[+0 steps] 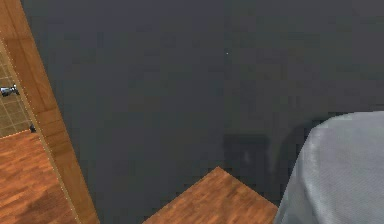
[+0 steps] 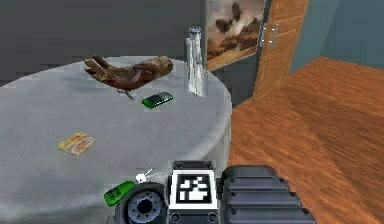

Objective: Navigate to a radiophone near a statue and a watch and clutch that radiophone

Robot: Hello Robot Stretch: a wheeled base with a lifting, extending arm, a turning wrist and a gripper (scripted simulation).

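End effector [image 2: 138, 190] at table [image 2: 40, 110] edge, grasp unclear; two green items [image 2: 157, 100] [image 2: 118, 192], one statue [image 2: 125, 72]

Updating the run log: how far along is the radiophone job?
Done: navigation looks finished; the table with the brown statue is alongside. In hand: the gripper sits at the table's near edge by a green thing; a second green thing lies beside the statue. Which is the radiophone is unclear. Left: the grasp; I cannot tell whether the gripper holds anything.
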